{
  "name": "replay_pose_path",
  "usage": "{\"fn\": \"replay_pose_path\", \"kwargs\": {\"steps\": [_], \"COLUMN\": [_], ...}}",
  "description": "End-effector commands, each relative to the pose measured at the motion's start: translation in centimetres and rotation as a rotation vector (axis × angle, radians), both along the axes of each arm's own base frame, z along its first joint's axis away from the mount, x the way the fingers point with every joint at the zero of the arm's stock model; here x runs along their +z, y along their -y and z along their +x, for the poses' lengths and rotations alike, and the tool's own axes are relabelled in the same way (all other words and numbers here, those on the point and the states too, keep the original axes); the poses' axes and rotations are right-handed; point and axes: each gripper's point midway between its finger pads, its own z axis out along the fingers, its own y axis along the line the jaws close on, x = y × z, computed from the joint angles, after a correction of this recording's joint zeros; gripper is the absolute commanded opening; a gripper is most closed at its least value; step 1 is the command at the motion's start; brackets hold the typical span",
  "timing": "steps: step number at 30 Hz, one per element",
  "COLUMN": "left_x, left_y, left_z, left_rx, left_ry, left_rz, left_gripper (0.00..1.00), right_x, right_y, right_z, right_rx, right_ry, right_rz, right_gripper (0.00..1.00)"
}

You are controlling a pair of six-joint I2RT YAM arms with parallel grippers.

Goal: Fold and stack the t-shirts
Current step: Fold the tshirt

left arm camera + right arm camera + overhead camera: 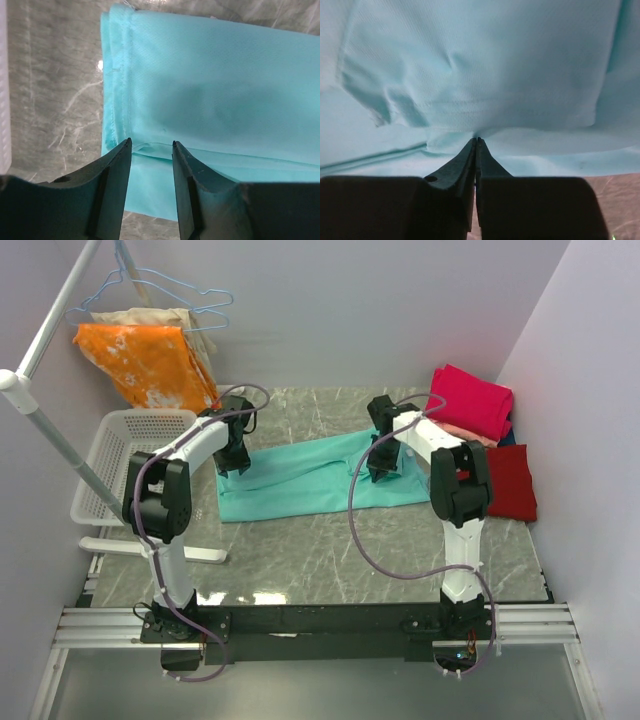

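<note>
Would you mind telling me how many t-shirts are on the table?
5: teal cotton t-shirt spread out centrally; folded magenta-pink t-shirt far right, atop a salmon t-shirt and a dark blue one; dark red t-shirt nearer. More may be hidden beneath.

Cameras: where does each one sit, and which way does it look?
Top: above and behind the robot, looking down at the table; left arm and right arm show.
Left wrist: on the left arm, looking down past the open left gripper at the edge of the teal shirt.
Right wrist: on the right arm, looking past the right gripper, shut on the shirt.
Shared: all three show the teal shirt.
</note>
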Motion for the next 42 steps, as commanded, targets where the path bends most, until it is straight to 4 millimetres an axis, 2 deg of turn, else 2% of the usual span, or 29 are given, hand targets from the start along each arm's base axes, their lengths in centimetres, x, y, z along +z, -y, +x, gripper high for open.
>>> {"fn": "replay_pose_path", "kwargs": {"steps": [1, 7, 11, 16, 22, 26, 31, 42], "left_x": [1.0, 0.6, 0.6, 0.5, 0.3, 0.3, 0.3, 0.1], "left_y": [1.0, 1.1, 1.0, 0.9, 0.9, 0.9, 0.9, 1.0], "left_z": [1.5, 1.6, 1.6, 1.5, 1.4, 1.4, 1.3, 1.4], "left_rx": [-0.029, -0.028, -0.028, -0.026, -0.025, -0.025, -0.026, -0.028], "left_ry": [0.041, 0.032, 0.03, 0.023, 0.019, 0.019, 0.018, 0.013], "left_rz": [-0.035, -0.035, -0.031, -0.026, -0.024, -0.024, -0.026, -0.031], "left_gripper": [0.44, 0.43, 0.43, 0.43, 0.43, 0.43, 0.43, 0.43], "right_x": [2.2, 1.0, 1.0, 0.2, -0.8, -1.5, -0.9, 0.5], "right_y": [-0.3, -0.1, -0.5, -1.1, -1.9, -2.7, -4.7, -6.6], "right_z": [0.3, 1.1, 2.8, 4.2, 4.9, 4.5, 4.1, 4.2], "right_rx": [0.0, -0.017, -0.03, -0.032, -0.024, 0.0, 0.055, 0.116], "right_ry": [0.068, 0.075, 0.098, 0.089, 0.076, 0.047, 0.068, 0.088], "right_rz": [0.004, -0.025, -0.021, -0.013, 0.006, 0.051, 0.151, 0.246], "right_gripper": [0.02, 0.0, 0.0, 0.0, 0.0, 0.0, 0.0, 0.0]}}
